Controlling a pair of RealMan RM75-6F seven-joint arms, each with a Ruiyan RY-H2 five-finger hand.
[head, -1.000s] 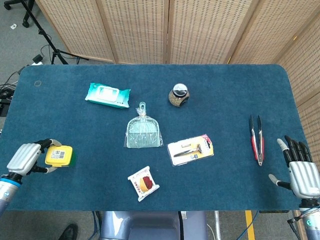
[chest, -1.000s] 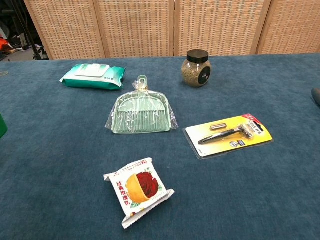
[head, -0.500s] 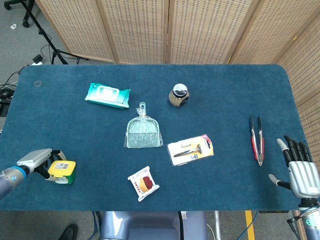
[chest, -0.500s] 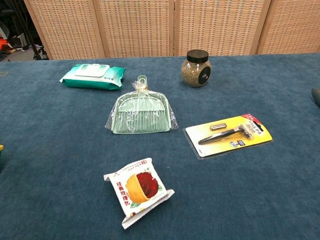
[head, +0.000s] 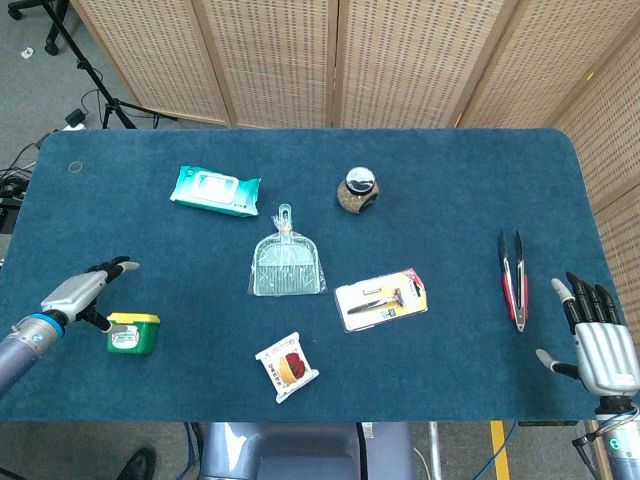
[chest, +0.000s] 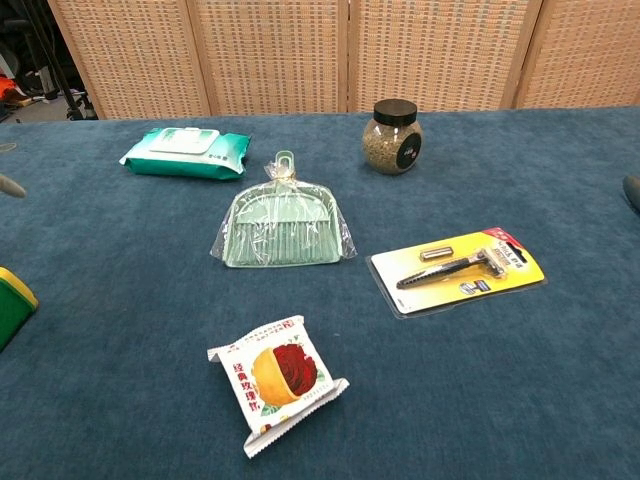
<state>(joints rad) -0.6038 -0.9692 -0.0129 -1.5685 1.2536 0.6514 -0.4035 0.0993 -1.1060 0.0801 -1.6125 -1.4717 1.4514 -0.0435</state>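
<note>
A small green box with a yellow lid (head: 133, 332) lies tilted on the blue table (head: 450, 170) near its front left edge; the chest view shows only its corner (chest: 14, 302) at the left border. My left hand (head: 82, 294) hovers just left of it, fingers spread, holding nothing. My right hand (head: 598, 345) hovers open at the front right corner, fingers extended, beside red and black tongs (head: 513, 279). In the chest view only a fingertip of each hand shows at the borders.
On the table lie a teal wipes pack (head: 214, 191), a glass jar (head: 357, 191), a wrapped green dustpan (head: 286, 263), a carded razor (head: 381, 299) and a snack packet (head: 286, 367). Wicker screens (head: 330, 60) stand behind the table.
My left hand let go of the yellow-lidded box, which now lies on the table lower and tilted. The hand has opened and moved slightly down. The right hand barely moved.
</note>
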